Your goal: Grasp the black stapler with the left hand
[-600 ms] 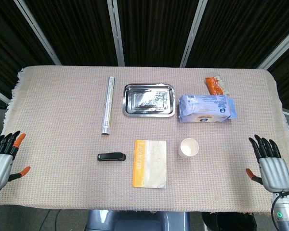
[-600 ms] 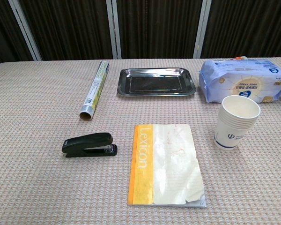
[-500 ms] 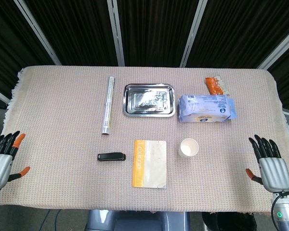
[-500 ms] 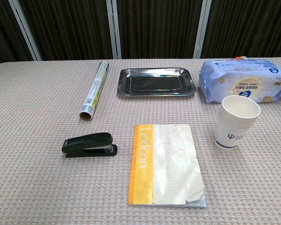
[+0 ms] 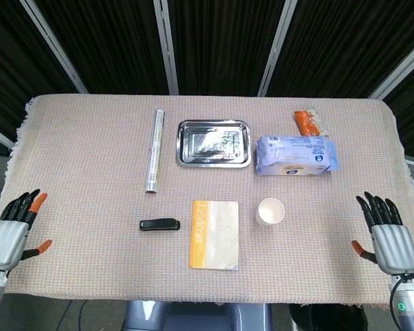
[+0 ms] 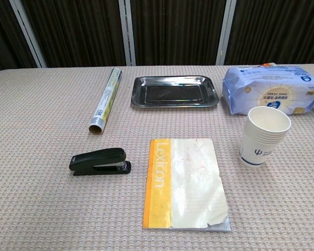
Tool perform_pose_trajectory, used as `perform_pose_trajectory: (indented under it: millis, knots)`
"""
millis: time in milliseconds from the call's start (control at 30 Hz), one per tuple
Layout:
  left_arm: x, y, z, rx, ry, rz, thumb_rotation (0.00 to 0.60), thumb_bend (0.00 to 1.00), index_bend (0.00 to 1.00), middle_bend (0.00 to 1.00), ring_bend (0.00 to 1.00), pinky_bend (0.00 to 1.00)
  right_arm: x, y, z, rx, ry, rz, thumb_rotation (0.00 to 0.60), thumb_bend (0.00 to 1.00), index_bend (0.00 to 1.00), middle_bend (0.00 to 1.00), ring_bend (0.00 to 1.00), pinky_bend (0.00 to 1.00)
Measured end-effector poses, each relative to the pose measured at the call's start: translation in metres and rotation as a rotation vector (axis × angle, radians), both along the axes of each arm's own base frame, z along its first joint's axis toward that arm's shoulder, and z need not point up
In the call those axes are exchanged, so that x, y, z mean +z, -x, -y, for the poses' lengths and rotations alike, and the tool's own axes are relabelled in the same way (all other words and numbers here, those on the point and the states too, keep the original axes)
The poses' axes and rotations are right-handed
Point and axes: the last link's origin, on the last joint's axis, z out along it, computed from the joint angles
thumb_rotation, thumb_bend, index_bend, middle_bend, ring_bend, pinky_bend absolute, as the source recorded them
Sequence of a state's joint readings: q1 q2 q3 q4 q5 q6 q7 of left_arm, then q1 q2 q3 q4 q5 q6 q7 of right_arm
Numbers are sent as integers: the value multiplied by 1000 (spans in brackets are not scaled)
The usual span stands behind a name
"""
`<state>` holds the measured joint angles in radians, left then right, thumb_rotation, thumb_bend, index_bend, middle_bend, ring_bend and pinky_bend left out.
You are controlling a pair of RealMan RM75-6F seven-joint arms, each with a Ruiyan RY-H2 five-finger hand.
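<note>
A table covered by a beige woven cloth (image 5: 90, 158) is set before dark curtained panels. Left to right along the far side are laid a foil-wrapped roll (image 5: 154, 150), a shallow steel tray (image 5: 214, 143) with nothing seen in it but reflections, a blue pack of wet wipes (image 5: 294, 155) and, behind it, an orange snack packet (image 5: 307, 122). Nearer the front edge are found the black stapler (image 5: 159, 224), lying flat with its long side toward the robot, then an orange-spined "Lexicon" notebook (image 5: 214, 234) just beside it, then a white paper cup (image 5: 270, 212) — upright and empty as far as can be seen.

Both hands are shown only in the head view; the chest view shows the stapler (image 6: 100, 161) and cup (image 6: 262, 135) closer, and the cup is revealed there as a nested stack. The snack packet is barely visible there behind the wipes.

The left hand (image 5: 11, 234) is held at the table's left edge, fingers spread and holding nothing, well apart from the stapler. The right hand (image 5: 388, 239) is posed likewise at the right edge — fingers extended, nothing grasped.
</note>
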<state>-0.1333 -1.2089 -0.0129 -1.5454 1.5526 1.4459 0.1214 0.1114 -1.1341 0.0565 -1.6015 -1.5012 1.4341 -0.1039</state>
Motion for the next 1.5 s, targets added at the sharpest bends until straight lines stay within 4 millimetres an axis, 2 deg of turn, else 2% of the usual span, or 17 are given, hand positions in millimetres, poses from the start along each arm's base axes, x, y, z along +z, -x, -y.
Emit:
perform_pose_trajectory:
  millis: [167,333,600,833,933,1100,1233,1367,1500]
  knots:
    - [-19,-12,-9,-45,32,16,600,173,7,6,12,224,-1,-2,-1,8,-6,5,600,168,0,0,0,0]
    - [-43,-30,-23,-100,49,-1,600,186,56,83,84,294,0,-3,-3,19,-17,21,600,168,0,0,0,0]
    - [-115,-81,-49,-188,115,54,600,204,105,150,134,359,5,-4,-6,35,-27,52,600,167,0,0,0,0]
    - [-167,-119,-57,-278,164,78,600,206,121,176,159,371,8,-4,-8,47,-33,70,600,168,0,0,0,0]
    - [-179,-127,-57,-293,188,75,600,207,156,181,169,383,10,-4,-8,47,-28,77,600,169,0,0,0,0]
    - [-195,-127,-57,-287,220,53,600,217,266,212,206,417,14,-4,-9,51,-22,86,600,169,0,0,0,0]
    - [-201,-127,-57,-289,220,37,600,228,435,316,304,479,15,-3,-10,51,-16,87,600,167,0,0,0,0]
    - [-204,-127,-59,-290,198,28,600,309,566,420,397,527,16,-3,-11,49,-20,88,600,168,0,0,0,0]
    - [-209,-127,-64,-268,202,6,600,382,608,439,413,540,17,-3,-12,50,-19,92,600,168,0,0,0,0]
